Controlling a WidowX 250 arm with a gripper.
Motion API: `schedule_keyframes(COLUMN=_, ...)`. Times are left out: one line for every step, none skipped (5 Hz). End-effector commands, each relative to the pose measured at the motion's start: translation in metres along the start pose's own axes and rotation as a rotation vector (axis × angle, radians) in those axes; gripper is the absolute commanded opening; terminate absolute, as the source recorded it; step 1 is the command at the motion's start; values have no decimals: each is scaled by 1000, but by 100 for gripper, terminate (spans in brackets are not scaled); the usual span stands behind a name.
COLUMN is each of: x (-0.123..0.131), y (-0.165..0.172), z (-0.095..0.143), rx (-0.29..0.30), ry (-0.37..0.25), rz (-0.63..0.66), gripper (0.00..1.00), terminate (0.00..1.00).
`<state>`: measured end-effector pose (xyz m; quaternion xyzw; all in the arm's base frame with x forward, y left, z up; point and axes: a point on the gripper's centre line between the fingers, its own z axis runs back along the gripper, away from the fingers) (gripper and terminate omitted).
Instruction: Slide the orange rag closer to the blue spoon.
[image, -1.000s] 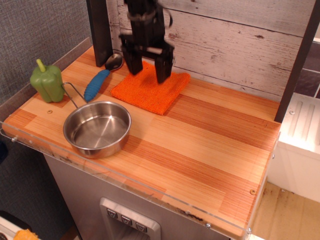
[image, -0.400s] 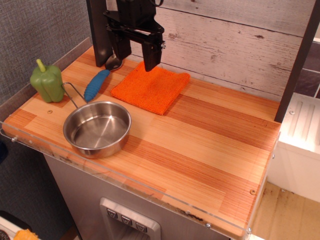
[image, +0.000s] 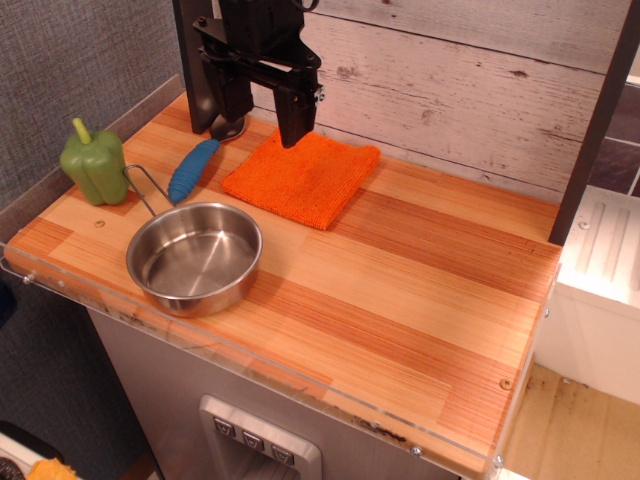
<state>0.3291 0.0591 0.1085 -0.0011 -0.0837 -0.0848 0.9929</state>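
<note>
The orange rag (image: 303, 178) lies flat on the wooden counter near the back wall. The blue spoon (image: 193, 168) lies just left of it, its ribbed handle pointing toward me and its silver bowl partly hidden behind my gripper. A narrow strip of wood separates rag and spoon. My gripper (image: 262, 116) hangs open and empty above the rag's back left corner, clear of the cloth.
A steel bowl (image: 195, 257) with a wire handle sits in front of the spoon. A green pepper toy (image: 93, 163) stands at the left edge. A dark post (image: 196, 60) rises at the back left. The counter (image: 420, 290) has a clear plastic lip along its front.
My gripper has risen off the rag and shifted left toward the back corner. The rag and spoon have stayed in place.
</note>
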Motion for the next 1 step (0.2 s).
schedule_keyframes(x=1, y=4, z=19, rx=24, ry=-54, rz=4, gripper=100, terminate=100)
